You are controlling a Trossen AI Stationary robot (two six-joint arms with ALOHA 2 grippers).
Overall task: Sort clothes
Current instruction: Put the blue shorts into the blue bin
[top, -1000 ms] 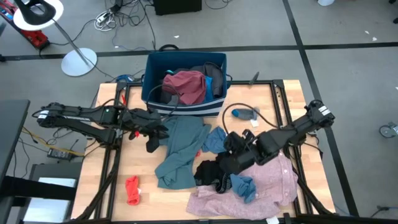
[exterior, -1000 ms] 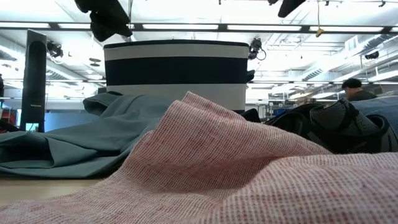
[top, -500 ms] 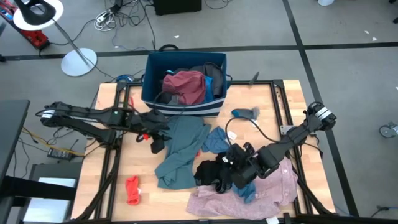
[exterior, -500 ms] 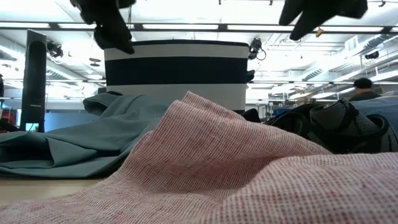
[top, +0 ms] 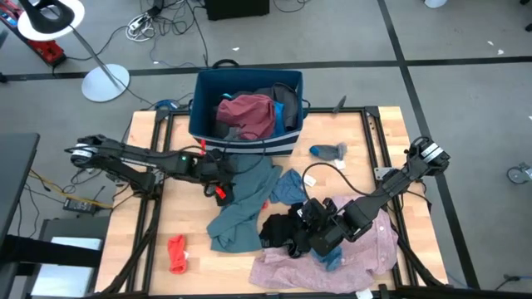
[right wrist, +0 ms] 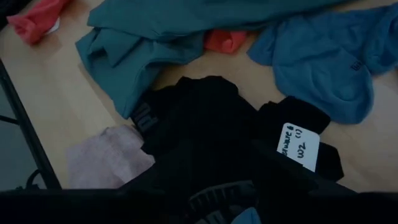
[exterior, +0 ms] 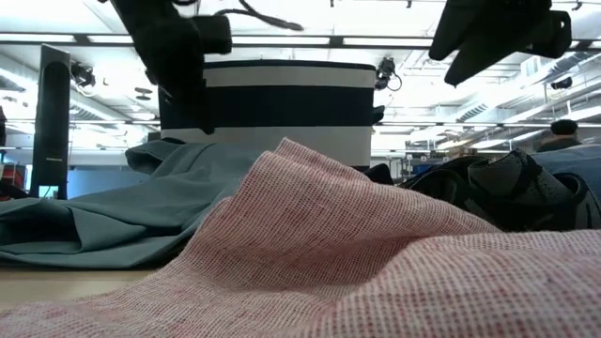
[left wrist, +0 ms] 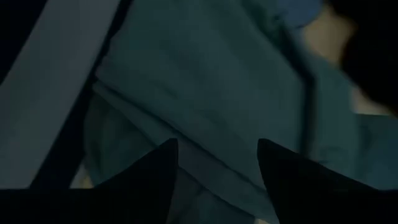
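- Dark blue striped bin [top: 247,116] taken as landmark; maroon garment [top: 248,115] seen inside it, with dark pieces beside.
- Teal-grey garment [top: 241,199] spread on the table [top: 150,249] just in front of the bin; bright blue piece [top: 287,188] touching its right edge.
- Left gripper [top: 218,178] held over the teal-grey garment's left edge, near the bin's front; fingers [left wrist: 149,180] spread, nothing pinched.
- Right gripper [top: 309,232] set over the black garment [top: 278,228], well in front of the bin; whether it is spread or pinching cannot be told.
- Pink shirt [top: 349,257] lying beneath; small red piece [top: 176,253] far front-left of the bin.
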